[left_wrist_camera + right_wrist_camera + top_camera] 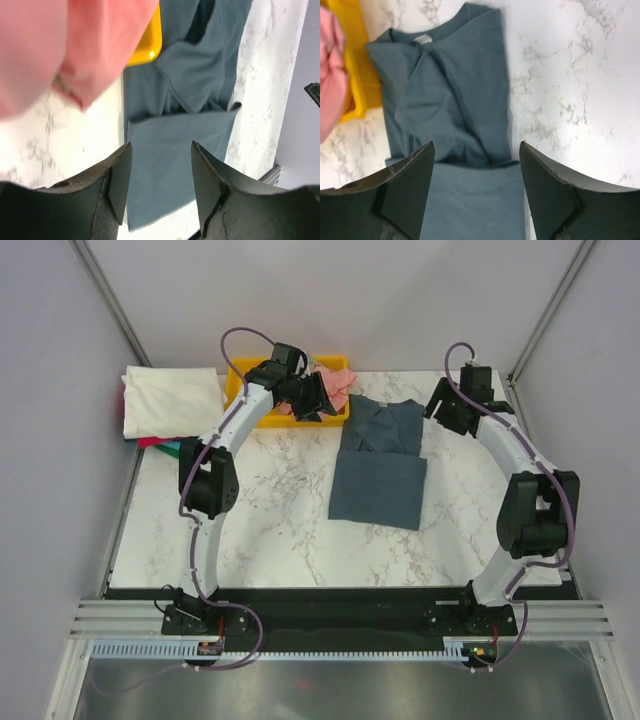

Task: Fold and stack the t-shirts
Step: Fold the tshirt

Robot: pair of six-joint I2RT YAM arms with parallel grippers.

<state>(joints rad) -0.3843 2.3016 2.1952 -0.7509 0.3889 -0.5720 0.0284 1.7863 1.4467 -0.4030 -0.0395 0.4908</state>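
A dark slate-blue t-shirt (380,465) lies partly folded on the marble table, its lower half doubled up over the body; it also shows in the left wrist view (175,130) and the right wrist view (455,105). A salmon-pink t-shirt (337,383) hangs over the yellow bin (245,385); it is blurred at the top left of the left wrist view (55,45). A cream-white t-shirt (170,400) lies folded at the far left on teal and red ones (165,444). My left gripper (318,400) is open above the bin's right end. My right gripper (440,405) is open beside the blue shirt's collar end.
The yellow bin (350,60) stands at the back of the table, left of the blue shirt. Grey walls and metal frame posts (110,300) close in the back corners. Bare marble (260,530) lies in front of the left arm.
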